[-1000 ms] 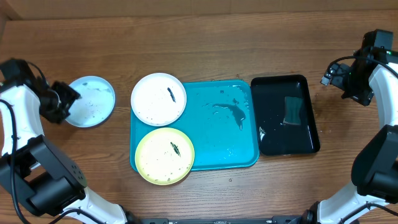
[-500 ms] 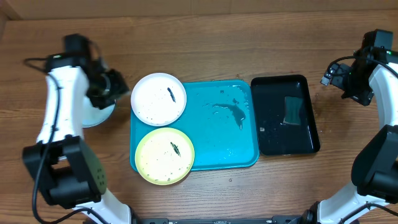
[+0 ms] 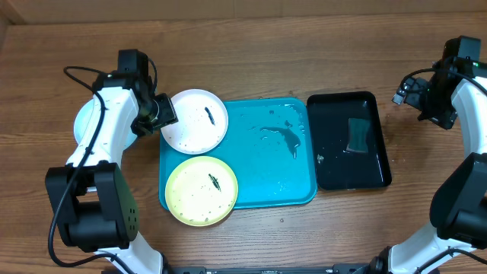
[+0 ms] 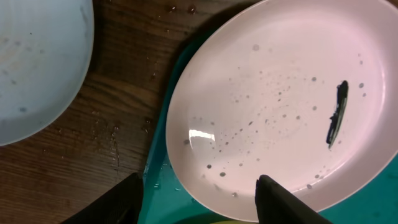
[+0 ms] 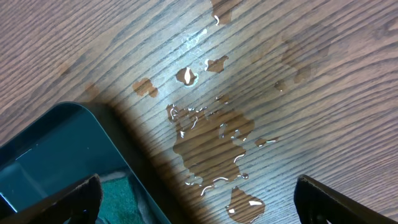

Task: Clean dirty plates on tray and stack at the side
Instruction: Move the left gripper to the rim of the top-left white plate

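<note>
Robot lab bench: brown wood-grain table (image 3: 251, 46), white-and-black left robot arm (image 3: 106, 129), matching right robot arm (image 3: 468, 114), teal-blue rectangular plastic tray (image 3: 266, 175).

Mid-desk (image 3: 259, 46): tray (image 3: 266, 171). On its far-left corner, first plate (image 3: 194, 120), overhanging the far rim. On its near-left corner, second plate (image 3: 202, 190), overhanging the near rim. Third plate (image 3: 81, 125) off the tray, on the desk toward the left edge. Just right of the tray: smaller tray (image 3: 335, 171), sponge (image 3: 358, 135) inside, toward its far end.

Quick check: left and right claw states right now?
Left claw: open, empty, above the left rim of the white plate.
Right claw: open, empty.
</note>
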Robot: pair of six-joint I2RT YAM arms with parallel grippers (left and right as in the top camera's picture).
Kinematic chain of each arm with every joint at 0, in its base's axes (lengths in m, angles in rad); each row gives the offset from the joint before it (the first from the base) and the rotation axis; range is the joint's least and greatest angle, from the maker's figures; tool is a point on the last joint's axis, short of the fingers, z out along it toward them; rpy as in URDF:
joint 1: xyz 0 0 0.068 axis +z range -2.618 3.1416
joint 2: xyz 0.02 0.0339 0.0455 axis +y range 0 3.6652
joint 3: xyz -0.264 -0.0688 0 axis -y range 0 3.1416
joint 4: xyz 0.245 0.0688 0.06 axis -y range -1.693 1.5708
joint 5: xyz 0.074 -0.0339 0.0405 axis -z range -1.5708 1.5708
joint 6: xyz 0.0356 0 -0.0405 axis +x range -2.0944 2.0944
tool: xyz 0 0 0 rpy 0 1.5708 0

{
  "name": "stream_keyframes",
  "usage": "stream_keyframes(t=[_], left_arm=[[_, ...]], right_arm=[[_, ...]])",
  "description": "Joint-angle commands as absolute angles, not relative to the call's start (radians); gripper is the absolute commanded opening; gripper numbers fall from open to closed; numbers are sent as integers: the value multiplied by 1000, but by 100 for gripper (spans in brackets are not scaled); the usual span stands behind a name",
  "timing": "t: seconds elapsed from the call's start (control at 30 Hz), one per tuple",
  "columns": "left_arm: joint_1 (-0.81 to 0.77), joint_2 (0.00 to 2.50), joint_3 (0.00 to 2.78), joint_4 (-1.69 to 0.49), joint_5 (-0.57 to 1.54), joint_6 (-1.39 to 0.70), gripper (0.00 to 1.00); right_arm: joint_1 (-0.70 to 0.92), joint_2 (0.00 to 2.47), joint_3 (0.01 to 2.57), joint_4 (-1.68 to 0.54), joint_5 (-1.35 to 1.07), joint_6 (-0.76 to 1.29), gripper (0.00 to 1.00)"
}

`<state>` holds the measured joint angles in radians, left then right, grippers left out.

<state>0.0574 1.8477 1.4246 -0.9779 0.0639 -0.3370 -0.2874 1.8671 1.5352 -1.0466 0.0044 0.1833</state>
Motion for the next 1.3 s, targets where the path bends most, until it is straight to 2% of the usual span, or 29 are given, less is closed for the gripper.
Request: stream_keyframes(t=[0.0, 0.2, 0.37, 0.53, 0.73, 1.1, 1.27], left_arm=[[54, 1819, 1373, -934, 41, -344, 58], [54, 1819, 1292, -844, 41, -345, 54], [54, 1819, 1243, -775, 41, -352, 33], [54, 1819, 1216, -743, 41, -386, 32], [54, 1819, 1213, -742, 40, -386, 19], [53, 1840, 1213, -738, 44, -390, 18], [51, 1840, 1213, -739, 126, -389, 12]], right_arm=[[-290, 1844, 1557, -1042, 6, 187, 100], [-290, 1844, 1557, -1042, 6, 187, 100], [-290, 1844, 1557, -1042, 6, 187, 100], [-290, 1844, 1557, -1042, 6, 187, 100], [-290, 1844, 1557, -1042, 6, 187, 100], [-290, 1844, 1557, -1042, 6, 187, 100], [-290, 1844, 1557, -1042, 6, 187, 100]])
